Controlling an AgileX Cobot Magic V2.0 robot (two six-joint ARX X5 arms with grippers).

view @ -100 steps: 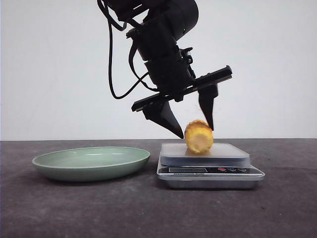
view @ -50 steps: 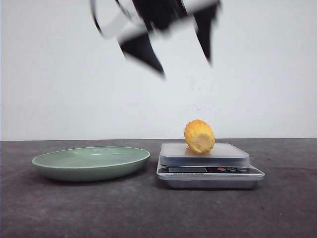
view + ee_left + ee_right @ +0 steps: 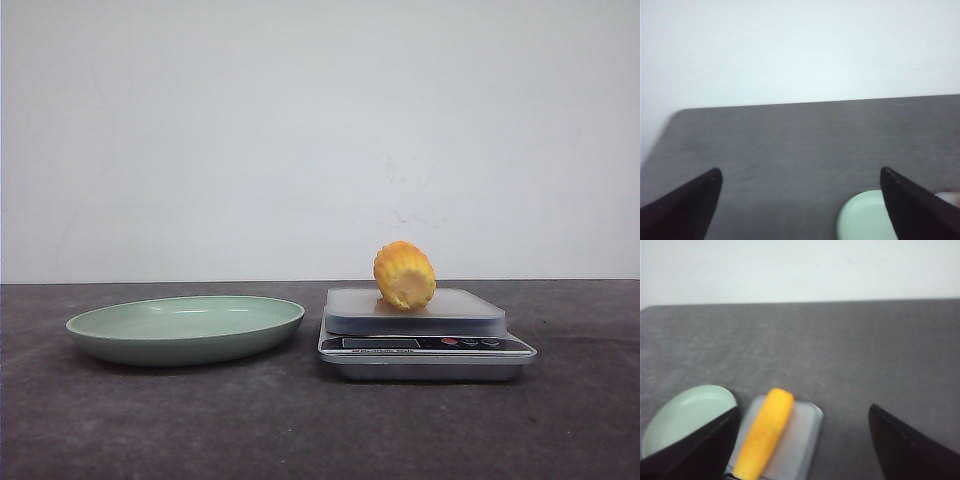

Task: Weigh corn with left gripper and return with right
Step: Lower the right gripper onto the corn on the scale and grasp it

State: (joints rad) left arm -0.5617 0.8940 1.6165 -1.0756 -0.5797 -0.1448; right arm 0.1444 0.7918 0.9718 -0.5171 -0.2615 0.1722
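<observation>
The orange-yellow corn (image 3: 404, 275) lies on the platform of the silver kitchen scale (image 3: 425, 335), free of any gripper. It also shows in the right wrist view (image 3: 765, 432), lying lengthwise on the scale (image 3: 800, 440). The green plate (image 3: 185, 328) sits left of the scale. No arm shows in the front view. My left gripper (image 3: 800, 175) is open and empty, high above the table, with the plate's rim (image 3: 860, 217) beside one finger. My right gripper (image 3: 802, 410) is open and empty, above the scale and corn.
The dark grey table (image 3: 300, 430) stretches around the plate and scale. A plain white wall stands behind it. In the left wrist view the table's far corner (image 3: 680, 112) shows.
The left arm, whose open fingers stood around the corn on the scale, has risen up and out of the front view. The corn stays on the scale.
</observation>
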